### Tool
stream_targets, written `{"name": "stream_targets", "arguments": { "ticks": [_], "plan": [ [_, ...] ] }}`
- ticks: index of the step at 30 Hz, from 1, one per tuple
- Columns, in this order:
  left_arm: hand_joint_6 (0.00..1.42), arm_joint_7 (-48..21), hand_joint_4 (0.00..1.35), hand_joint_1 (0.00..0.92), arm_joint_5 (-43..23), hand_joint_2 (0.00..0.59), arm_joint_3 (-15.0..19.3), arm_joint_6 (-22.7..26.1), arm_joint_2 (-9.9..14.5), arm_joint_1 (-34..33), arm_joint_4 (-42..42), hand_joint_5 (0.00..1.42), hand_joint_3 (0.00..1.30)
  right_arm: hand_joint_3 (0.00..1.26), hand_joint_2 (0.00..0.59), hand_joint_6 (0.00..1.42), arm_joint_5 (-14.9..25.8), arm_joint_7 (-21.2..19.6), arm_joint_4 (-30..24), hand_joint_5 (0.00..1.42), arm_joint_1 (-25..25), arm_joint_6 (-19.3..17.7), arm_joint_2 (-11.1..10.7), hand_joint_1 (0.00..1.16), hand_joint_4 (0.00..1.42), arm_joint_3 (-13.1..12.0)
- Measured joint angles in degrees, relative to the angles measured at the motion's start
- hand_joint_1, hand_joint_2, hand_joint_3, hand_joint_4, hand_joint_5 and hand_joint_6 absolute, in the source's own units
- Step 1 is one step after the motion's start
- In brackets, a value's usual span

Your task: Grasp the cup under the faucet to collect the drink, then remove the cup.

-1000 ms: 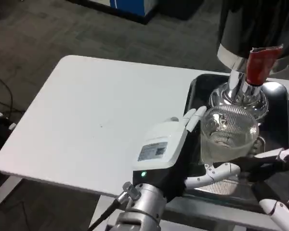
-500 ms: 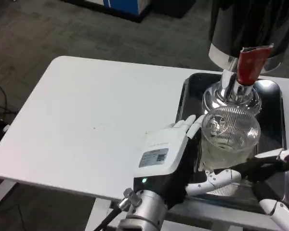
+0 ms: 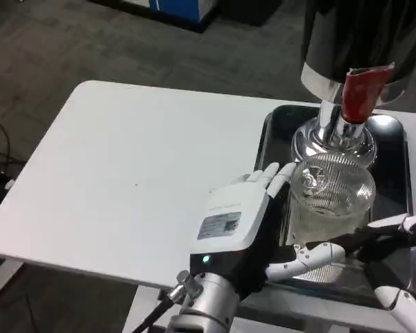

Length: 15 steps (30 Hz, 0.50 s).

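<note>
**Left hand beside the ribbed cup under the faucet**

The white surface [image 3: 125, 180] takes up the left and middle of the head view, bare where it shows. At its near edge the left hand [image 3: 239, 222] reaches rightward (a white back with a small label and a green light near the wrist), its fingers [image 3: 270, 177] spread open beside the left side of the cup [image 3: 331, 194], so the hand is not grasping the cup. The cup is clear, with fine vertical ribs and a wide round rim; whether there is drink in it I cannot tell. It stands over the dark metal tray [image 3: 395, 180], just in front of the shiny faucet [image 3: 335, 132], whose red handle [image 3: 360, 94] sticks out from the big dark dispenser [image 3: 360, 35] above. At the lower right edge the right hand [image 3: 402, 267] shows in part, near the cup; whether it is released or clenched I cannot tell.
</note>
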Motion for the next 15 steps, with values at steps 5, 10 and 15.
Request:
{"name": "stream_targets", "arguments": {
  "ticks": [5,10,15],
  "plan": [
    [0.10,-0.41,0.05,0.095,0.10,0.101,0.18,0.83,0.41,1.30,-1.87,0.09,0.13,0.56,0.390,0.38,0.02,0.00,0.00,0.56,0.03,-0.08,0.01,0.42,0.59,-0.03],
    [0.10,-0.75,0.05,0.101,1.24,0.101,0.27,1.57,0.84,1.79,-2.13,0.09,0.14,0.56,0.390,0.38,0.02,0.00,-0.24,0.56,0.03,-0.10,0.15,0.41,0.59,0.04],
    [0.10,-1.40,0.05,0.105,3.54,0.104,0.00,2.03,1.02,1.78,-2.32,0.09,0.14,0.56,0.390,0.38,0.02,0.00,-0.35,0.56,0.08,-0.13,0.20,0.41,0.59,0.12]
  ]
}}
